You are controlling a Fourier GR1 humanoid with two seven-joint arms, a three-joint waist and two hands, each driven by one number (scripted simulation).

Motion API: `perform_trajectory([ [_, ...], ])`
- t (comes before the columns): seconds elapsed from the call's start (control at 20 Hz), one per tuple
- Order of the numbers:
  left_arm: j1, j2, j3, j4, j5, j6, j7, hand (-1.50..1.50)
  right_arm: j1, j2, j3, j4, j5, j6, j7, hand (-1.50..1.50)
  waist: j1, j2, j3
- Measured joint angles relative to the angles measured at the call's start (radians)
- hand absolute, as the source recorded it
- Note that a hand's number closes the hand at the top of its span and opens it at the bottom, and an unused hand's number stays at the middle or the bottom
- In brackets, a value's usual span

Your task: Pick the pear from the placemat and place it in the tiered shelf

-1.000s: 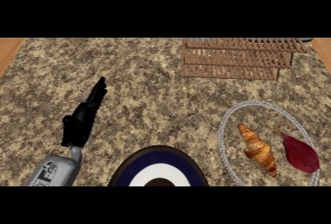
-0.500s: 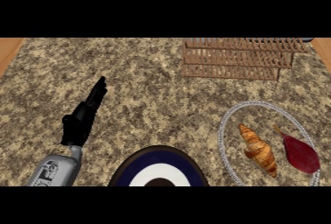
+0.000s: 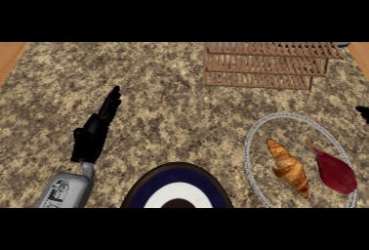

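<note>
The left hand (image 3: pixel 96 131) was found resting on the granite counter (image 3: pixel 166 97) at the view's left, fingers straight and together, pointing away from the robot, holding nothing. It lay well apart from every object of the task; by its posture it was judged idle rather than reaching.

At the right edge of the view a small black shape (image 3: pixel 362 114) intruded level with the upper rim of the placemat. It was probably part of the right hand, but too little showed to say whether its fingers were apart or curled.

Between the two, at the lower edge, stood a dark blue plate with a white ring around a dark brown centre (image 3: pixel 177 189), not called for by the task.

Further right lay the placemat (image 3: pixel 249 146), a pale-edged oval. On it rested a croissant (image 3: pixel 290 167) and, just beside it toward the right, a dark red fruit with a thin stem (image 3: pixel 336 172), taken to be the pear. The two were near but apart. The pear had not been lifted.

The tiered shelf (image 3: pixel 263 65), of brown slatted wood, stood at the far edge of the counter, well apart from the placemat. The pear's position on the right side favoured a pick by the right hand, in this examiner's judgement.
</note>
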Motion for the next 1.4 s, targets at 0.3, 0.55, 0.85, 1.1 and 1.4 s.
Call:
perform_trajectory([
  [0.3, 0.033, -0.014, 0.015, -0.062, -0.02, -0.027, 0.03, 0.0, -0.019, 0.044, -0.005, 0.035, 0.101, 0.007, -0.042, -1.5, 0.002, 0.0, 0.0],
  [0.55, 0.019, -0.027, 0.038, -0.057, -0.033, -0.041, 0.039, 0.0, -0.015, 0.081, -0.005, -0.012, 0.143, 0.022, -0.003, -1.5, 0.001, 0.0, 0.0],
  [0.85, 0.026, -0.044, 0.053, -0.047, -0.057, -0.061, 0.023, 0.0, -0.041, 0.118, 0.001, 0.027, 0.229, 0.015, -0.027, -1.5, 0.002, 0.0, 0.0],
  [1.1, 0.044, -0.051, 0.072, -0.057, -0.064, -0.077, 0.016, 0.0, -0.031, 0.143, 0.003, 0.034, 0.292, 0.006, -0.06, -1.5, 0.002, 0.0, 0.0],
  [1.4, 0.042, -0.076, 0.074, -0.052, -0.094, -0.076, 0.011, 0.0, -0.03, 0.186, 0.018, 0.081, 0.374, -0.033, -0.109, -1.5, 0.003, 0.0, 0.0],
])
